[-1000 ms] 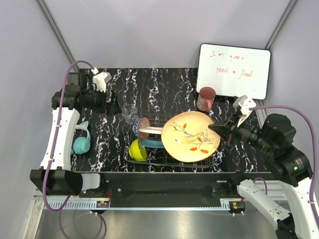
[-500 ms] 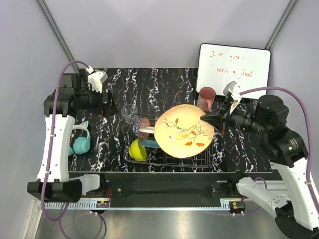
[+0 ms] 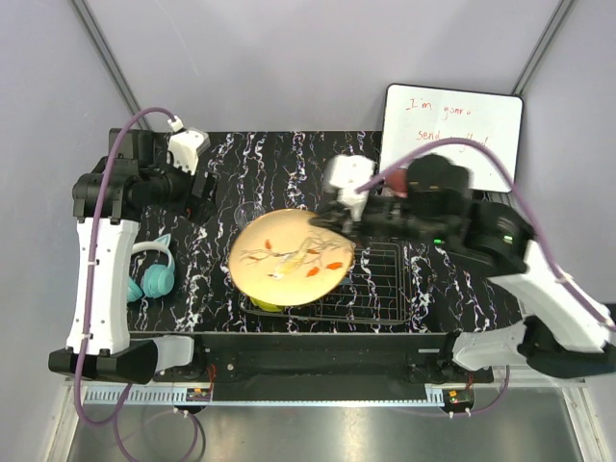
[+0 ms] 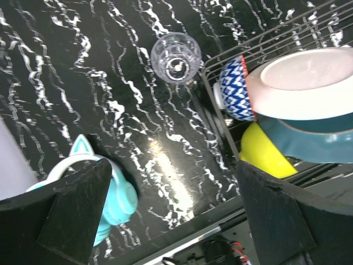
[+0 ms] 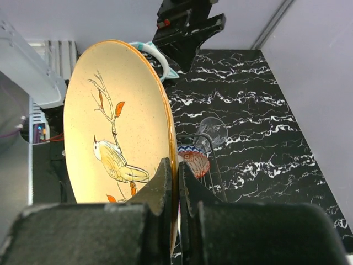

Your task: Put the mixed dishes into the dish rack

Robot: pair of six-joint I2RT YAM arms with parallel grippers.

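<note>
The right gripper [image 5: 177, 179] pinches the orange plate [image 5: 113, 130] by its rim, holding it tilted over the left side of the dish rack [image 3: 380, 289], a grip likely chosen for slotting it upright, while the left gripper [image 4: 176, 210] hovers spread wide to the left of the clear glass [image 4: 175, 57].

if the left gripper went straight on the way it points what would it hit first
Probably bare table, the left gripper aiming between the headphones and the rack, short of the glass; depth is unclear.

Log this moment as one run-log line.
right jaws: shut on orange plate | plate: held over dish rack | left jaws: open, empty | clear glass: outside rack
</note>
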